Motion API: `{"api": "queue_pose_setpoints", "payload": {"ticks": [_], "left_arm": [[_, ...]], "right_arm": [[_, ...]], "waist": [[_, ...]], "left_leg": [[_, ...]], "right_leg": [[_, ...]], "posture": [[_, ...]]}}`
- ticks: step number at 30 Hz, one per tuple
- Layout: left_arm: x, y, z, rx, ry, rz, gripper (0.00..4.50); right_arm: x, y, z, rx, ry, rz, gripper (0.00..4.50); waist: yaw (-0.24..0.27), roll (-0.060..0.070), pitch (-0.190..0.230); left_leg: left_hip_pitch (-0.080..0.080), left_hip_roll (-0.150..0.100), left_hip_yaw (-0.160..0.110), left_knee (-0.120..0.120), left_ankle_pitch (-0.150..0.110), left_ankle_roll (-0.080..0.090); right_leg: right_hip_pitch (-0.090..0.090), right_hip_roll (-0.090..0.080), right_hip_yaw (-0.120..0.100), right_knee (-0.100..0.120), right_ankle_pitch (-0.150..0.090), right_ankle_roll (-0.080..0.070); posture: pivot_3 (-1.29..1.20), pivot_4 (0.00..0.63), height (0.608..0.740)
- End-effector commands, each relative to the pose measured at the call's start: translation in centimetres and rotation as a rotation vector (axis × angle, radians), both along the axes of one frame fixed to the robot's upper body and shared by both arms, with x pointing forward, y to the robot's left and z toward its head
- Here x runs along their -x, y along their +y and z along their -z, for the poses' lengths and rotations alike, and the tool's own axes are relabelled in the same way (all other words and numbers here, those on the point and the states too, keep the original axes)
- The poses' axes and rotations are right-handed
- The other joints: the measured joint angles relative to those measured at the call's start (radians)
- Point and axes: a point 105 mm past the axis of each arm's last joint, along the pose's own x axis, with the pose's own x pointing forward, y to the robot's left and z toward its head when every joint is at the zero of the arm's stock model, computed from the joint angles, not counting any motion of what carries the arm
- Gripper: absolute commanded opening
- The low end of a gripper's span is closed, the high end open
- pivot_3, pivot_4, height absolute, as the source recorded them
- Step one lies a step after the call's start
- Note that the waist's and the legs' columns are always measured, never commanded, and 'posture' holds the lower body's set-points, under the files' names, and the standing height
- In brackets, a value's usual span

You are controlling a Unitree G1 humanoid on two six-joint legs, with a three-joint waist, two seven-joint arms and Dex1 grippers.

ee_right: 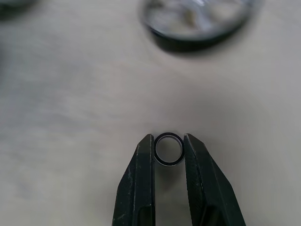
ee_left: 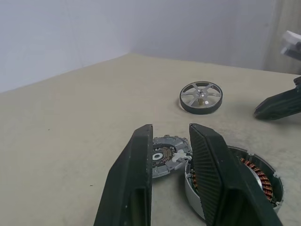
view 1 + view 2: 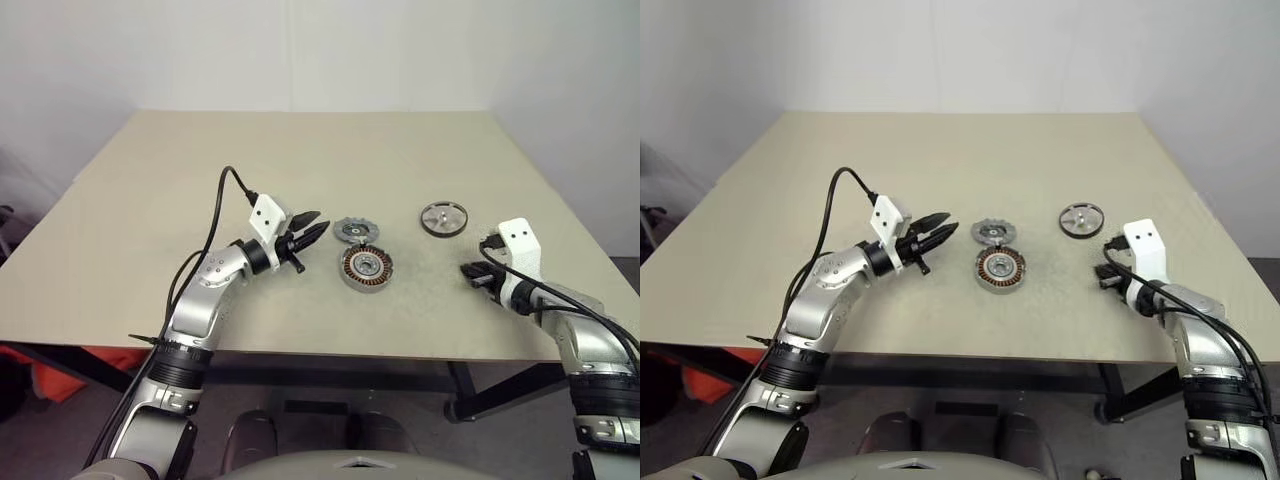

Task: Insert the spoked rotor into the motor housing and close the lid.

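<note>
centrally, on the beige flat surface (image 3: 300, 150): round silver metal motor housing (image 3: 366, 268) with copper-coloured windings and dark hub, lying flat. touching its far edge: flat silver toothed lid disc (image 3: 357, 231). well to the right: silver spoked rotor wheel (image 3: 444, 218) with dark rim. left gripper (image 3: 309, 233): hovered just left of the lid disc, jaws a little apart, holding nothing. right gripper (image 1: 168, 147): near the rotor wheel, jaws closed on a small dark metal ring (image 1: 169, 149).
</note>
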Motion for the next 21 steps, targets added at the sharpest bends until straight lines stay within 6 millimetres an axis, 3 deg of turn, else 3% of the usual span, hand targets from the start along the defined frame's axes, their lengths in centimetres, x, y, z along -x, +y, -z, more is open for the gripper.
{"api": "queue_pose_setpoints", "payload": {"ticks": [1, 5, 9, 21], "left_arm": [[0.1, -0.1, -1.3, 0.011, -0.052, 0.002, 1.32], [-0.2, -0.1, -1.4, 0.029, -0.04, -0.009, 1.32], [-0.3, 0.1, -1.7, 0.038, -0.038, -0.021, 1.32], [-0.3, 1.0, -1.6, 0.041, -0.027, -0.063, 1.32]], "right_arm": [[-1.1, 4.4, -5.7, -0.075, -0.208, -0.173, 0.55], [-1.6, 8.0, -7.5, -0.107, -0.266, -0.291, 0.55], [-1.5, 10.8, -6.2, -0.113, -0.219, -0.379, 0.55], [-0.4, 12.7, -2.5, -0.039, -0.093, -0.471, 0.55]], "waist": [[0.001, 0.001, -0.001], [0.002, 0.001, -0.001], [0.004, 0.001, -0.001], [0.003, 0.001, -0.001]], "left_leg": [[0.0, 0.0, 0.0, 0.0, 0.0, 0.0], [0.0, 0.0, 0.0, 0.0, 0.0, 0.0], [-0.001, 0.0, 0.0, 0.0, 0.0, 0.0], [0.0, 0.0, 0.0, 0.0, 0.0, 0.0]], "right_leg": [[0.0, 0.0, 0.0, 0.0, 0.0, 0.0], [0.0, 0.0, 0.0, 0.0, 0.0, 0.0], [0.0, 0.0, 0.0, 0.0, 0.0, 0.0], [0.0, 0.0, 0.0, 0.001, 0.0, 0.0]], "posture": [[0.0, 0.0, 0.74], [0.0, 0.0, 0.74], [0.0, 0.0, 0.74], [0.0, 0.0, 0.74]]}}
